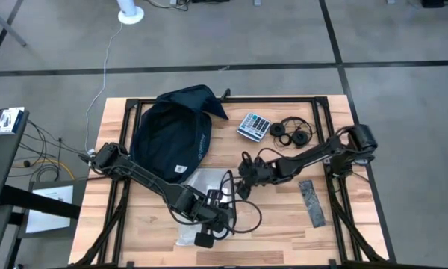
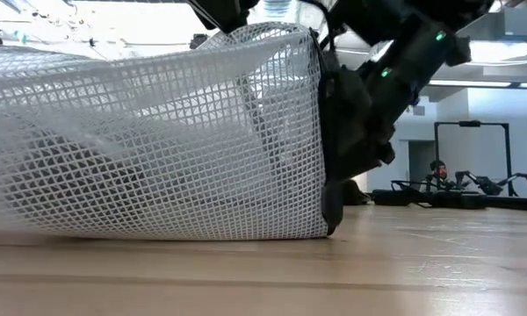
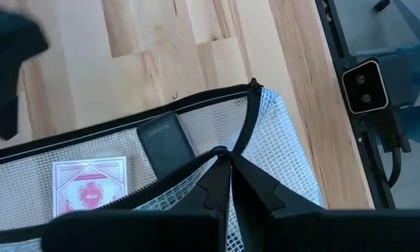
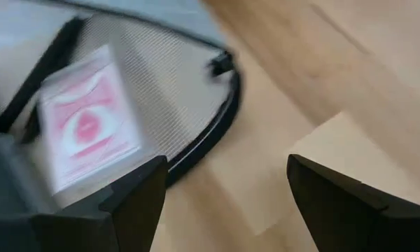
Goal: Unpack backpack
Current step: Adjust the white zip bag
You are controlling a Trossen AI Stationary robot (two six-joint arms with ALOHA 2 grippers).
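The dark navy backpack (image 1: 172, 133) lies flat on the table's far left part, and no gripper touches it. A white mesh pouch (image 1: 196, 196) with a black zipper lies in front of it and fills the low view's left (image 2: 149, 140). Inside the pouch I see a red card pack (image 3: 89, 187) and a black flat case (image 3: 165, 141). My left gripper (image 1: 221, 215) is shut on the pouch. My right gripper (image 1: 245, 178) is open (image 4: 224, 189) and hovers beside the pouch's zipper end (image 4: 220, 66). My left gripper pinches the black zipper edge (image 3: 220, 152) of the mesh pouch's mouth between its two fingers. That edge is raised, so the mesh stands up like a tent (image 2: 307, 39). The pouch's underside (image 2: 158, 235) stays on the table.
A calculator (image 1: 254, 125) and black headphones (image 1: 293, 133) lie on the table's far right part. A dark flat strip (image 1: 311, 202) lies near the right edge. Bare wood shows along the near edge and between the pouch and the strip.
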